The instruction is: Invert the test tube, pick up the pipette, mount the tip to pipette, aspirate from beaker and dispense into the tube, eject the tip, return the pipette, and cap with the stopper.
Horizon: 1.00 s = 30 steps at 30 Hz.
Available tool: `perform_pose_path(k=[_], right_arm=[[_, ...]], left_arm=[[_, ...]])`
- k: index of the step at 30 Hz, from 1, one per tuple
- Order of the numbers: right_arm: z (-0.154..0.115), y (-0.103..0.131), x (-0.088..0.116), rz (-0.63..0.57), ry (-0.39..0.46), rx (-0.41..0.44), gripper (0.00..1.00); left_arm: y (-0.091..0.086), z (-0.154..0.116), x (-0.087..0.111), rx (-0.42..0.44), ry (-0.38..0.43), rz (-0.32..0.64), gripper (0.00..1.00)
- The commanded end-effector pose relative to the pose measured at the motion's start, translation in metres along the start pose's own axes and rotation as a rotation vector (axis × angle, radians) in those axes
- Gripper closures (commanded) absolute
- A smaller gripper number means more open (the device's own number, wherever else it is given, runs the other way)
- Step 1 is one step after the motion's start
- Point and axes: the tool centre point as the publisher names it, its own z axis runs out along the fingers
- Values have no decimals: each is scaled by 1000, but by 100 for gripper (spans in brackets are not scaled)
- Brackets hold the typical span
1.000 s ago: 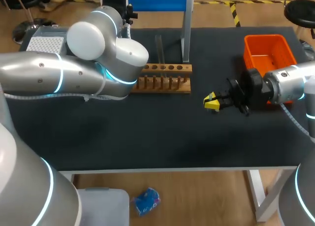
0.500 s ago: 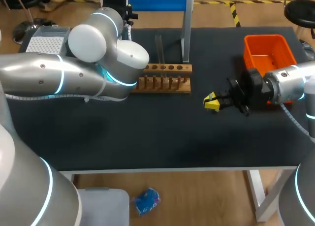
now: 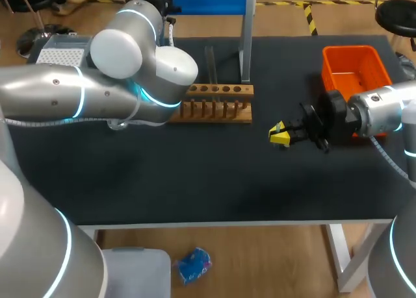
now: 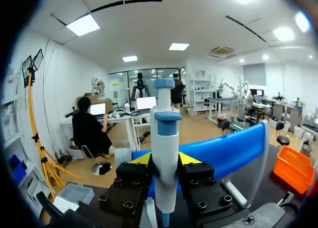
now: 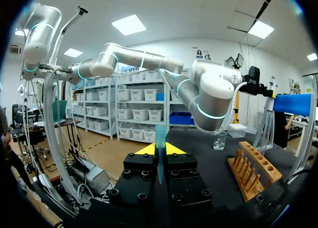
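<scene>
Looking along my left claw (image 4: 165, 161), I see it clenched on the pipette (image 4: 165, 133), which sits between the 2 fingers with the black finger blocks pressing it from both sides. The pipette is a smooth white plastic barrel with a blue collar. A thin white stem carries a blue plunger knob out past the yellow fingertips. Beyond the pipette runs the blue bar of the stand (image 4: 233, 148), and off to the claw's side sits the orange bin (image 4: 297, 168).

My right claw (image 5: 160, 149) is grasping the pipette tip (image 5: 160, 138), a slim translucent blue cone pinched between its 2 fingers. Its wide mouth points out past the fingertips and its point runs back between the blocks. Ahead of that claw and to its side lies the wooden rack (image 5: 253, 171), with 1 row of round holes and 1 row of pegs. Further ahead stands a clear glass beaker (image 5: 219, 140), close by my left arm (image 5: 208, 101).

From the head camera, a clear test tube (image 3: 210, 64) stands upright at the rack, well apart from the right claw. All of it rests on a matte black table (image 3: 195, 174).
</scene>
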Motion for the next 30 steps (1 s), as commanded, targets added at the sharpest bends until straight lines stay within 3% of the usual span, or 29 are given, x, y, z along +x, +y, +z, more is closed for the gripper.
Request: perform_pose_path(k=[1, 11, 19, 22, 26, 30], right_arm=[[-1, 0, 0, 0, 2, 0, 100], [-1, 0, 0, 0, 2, 0, 100], [-1, 0, 0, 0, 2, 0, 100], [-1, 0, 0, 0, 2, 0, 100], [-1, 0, 0, 0, 2, 0, 100], [-1, 0, 0, 0, 2, 0, 100]], left_arm=[[-13, -3, -1, -3, -3, 5, 100], [-32, -30, 2, 14, 61, 23, 100], [-51, -93, 16, 67, 359, 45, 100], [-59, -120, 19, 71, 425, 62, 100], [-69, -159, 30, 105, 664, -17, 100], [-72, -197, 50, 107, 818, 20, 100]])
